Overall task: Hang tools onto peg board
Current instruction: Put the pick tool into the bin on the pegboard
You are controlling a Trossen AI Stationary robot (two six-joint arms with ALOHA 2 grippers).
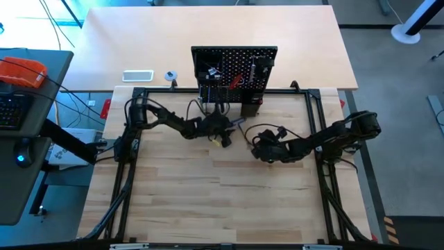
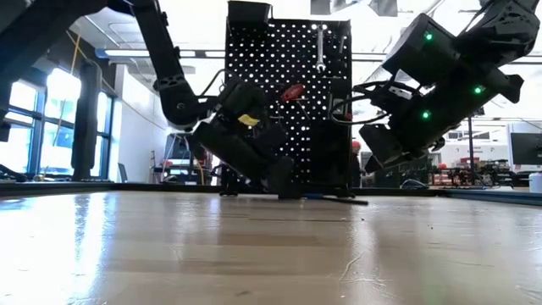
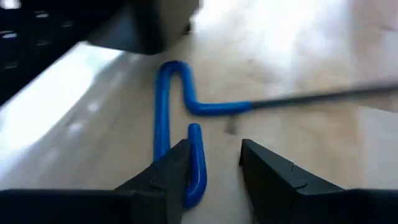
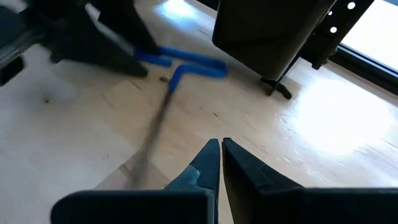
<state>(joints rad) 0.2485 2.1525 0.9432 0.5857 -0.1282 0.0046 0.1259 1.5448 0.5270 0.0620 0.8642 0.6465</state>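
Your left gripper [image 3: 214, 165] sits low on the table [image 1: 229, 194] at the peg board's [image 1: 234, 73] 6 o'clock, jaws half-open, straddling one end of the blue-handled T hex key's [image 3: 177, 106] handle. Its shaft lies flat, toward the right gripper. The right gripper [image 4: 221, 155] waits nearby, closed and empty.

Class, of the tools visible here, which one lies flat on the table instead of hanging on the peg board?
The blue-handled T hex key. It lies on the table at the left gripper, while the wrench and red-handled screwdriver hang up.
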